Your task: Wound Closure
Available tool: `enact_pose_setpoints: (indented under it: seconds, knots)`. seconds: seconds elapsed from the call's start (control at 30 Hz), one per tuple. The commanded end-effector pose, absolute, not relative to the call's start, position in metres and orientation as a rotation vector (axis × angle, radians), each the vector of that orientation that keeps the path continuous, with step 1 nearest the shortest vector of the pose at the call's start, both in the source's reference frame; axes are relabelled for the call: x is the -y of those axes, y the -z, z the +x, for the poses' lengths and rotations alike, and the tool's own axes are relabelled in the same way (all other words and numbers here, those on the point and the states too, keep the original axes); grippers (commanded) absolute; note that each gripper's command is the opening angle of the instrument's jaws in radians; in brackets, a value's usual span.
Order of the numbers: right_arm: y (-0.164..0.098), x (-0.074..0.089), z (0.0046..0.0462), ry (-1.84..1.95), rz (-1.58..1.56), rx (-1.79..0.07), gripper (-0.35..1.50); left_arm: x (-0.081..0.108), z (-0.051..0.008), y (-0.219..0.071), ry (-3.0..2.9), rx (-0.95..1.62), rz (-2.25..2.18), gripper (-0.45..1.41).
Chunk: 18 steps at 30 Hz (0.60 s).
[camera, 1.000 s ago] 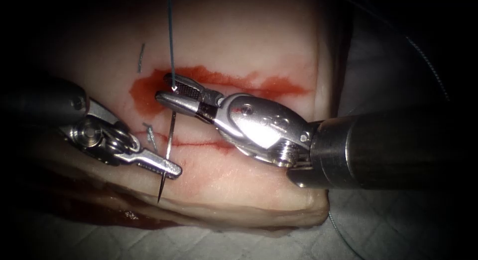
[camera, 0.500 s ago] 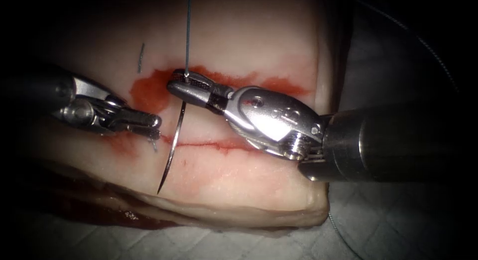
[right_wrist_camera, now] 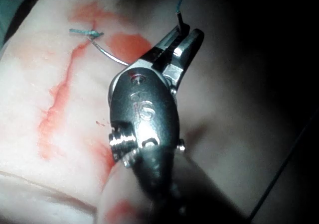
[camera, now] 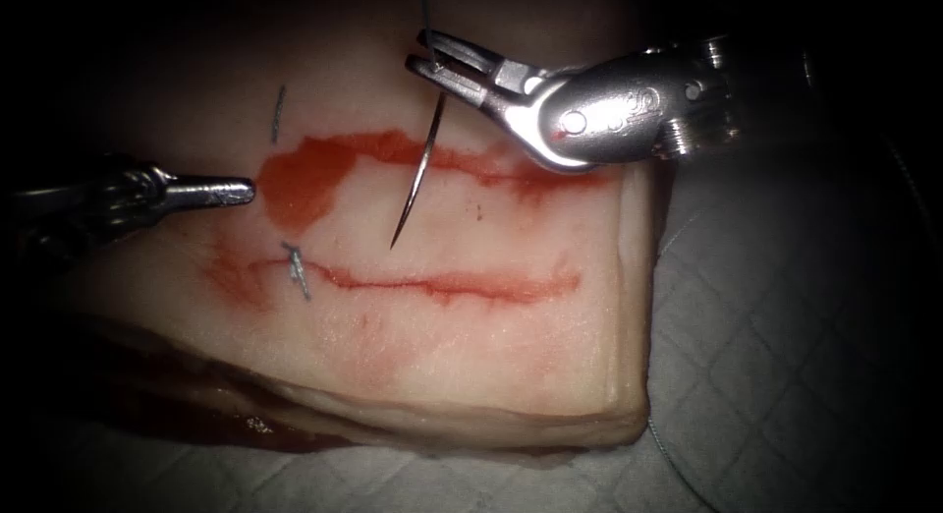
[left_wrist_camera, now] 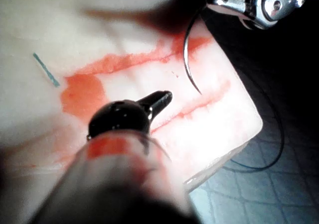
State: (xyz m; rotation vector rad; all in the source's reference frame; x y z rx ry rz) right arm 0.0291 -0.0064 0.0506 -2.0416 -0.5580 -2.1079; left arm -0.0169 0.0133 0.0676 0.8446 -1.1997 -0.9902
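White quilted cloth (camera: 786, 375) covers the table under the tissue (camera: 511, 366), and its outer parts fade into shadow, as does the shaft of the left tool. Two tools show. The left end effector (camera: 221, 191) sits at the left end of the tissue, jaws closed and holding nothing, its tip just beside the broad patch of red fluid (camera: 300, 184). The right end effector (camera: 437, 66) is above the far edge of the tissue, jaws closed on the one needle (camera: 417, 174) close to its thread end. The needle hangs free from those jaws, clear of the tissue, its point aimed down toward the cut (camera: 442, 285) and stopping short of it. The thread (camera: 424, 7) rises from the jaws and is cut off by the picture's edge. Two short cut ends of thread lie on the tissue: one (camera: 278, 113) on the far left, one (camera: 295, 267) at the left end of the cut.
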Motion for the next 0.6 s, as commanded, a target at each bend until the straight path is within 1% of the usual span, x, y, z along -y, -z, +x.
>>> enact_pose_setpoints:
  seconds: [0.03, 0.2, 0.23, 0.27, 0.43, 0.5, 0.6]
  knots:
    - [-0.0509, 0.0062, 0.0305, 2.111, -2.048, 0.581, -0.35, -0.0125, -0.0183, -0.0685, 0.917, 1.186, 0.829, -0.45]
    - [-0.0504, 0.0062, 0.0312, 2.137, -2.064, 0.636, -0.35, -0.0086, -0.0210, -0.0708, 0.541, 1.192, 0.708, -0.45]
    - [-0.0504, 0.0062, 0.0312, 2.137, -2.064, 0.636, -0.35, -0.0086, -0.0210, -0.0708, 0.541, 1.192, 0.708, -0.45]
    - [-0.0502, 0.0061, 0.0317, 2.169, -2.108, 0.712, -0.35, -0.0074, -0.0212, -0.0720, 0.420, 1.198, 0.688, -0.45]
    - [-0.0504, 0.0060, 0.0328, 2.215, -2.201, 0.767, -0.35, -0.0056, -0.0213, -0.0738, 0.382, 1.114, 0.662, -0.45]
    - [-0.0508, 0.0061, 0.0339, 2.322, -2.267, 0.809, -0.35, -0.0060, -0.0214, -0.0742, 0.400, 1.100, 0.630, -0.45]
    - [-0.0511, 0.0063, 0.0348, 2.366, -2.286, 0.812, -0.35, -0.0063, -0.0217, -0.0743, 0.428, 1.095, 0.601, -0.45]
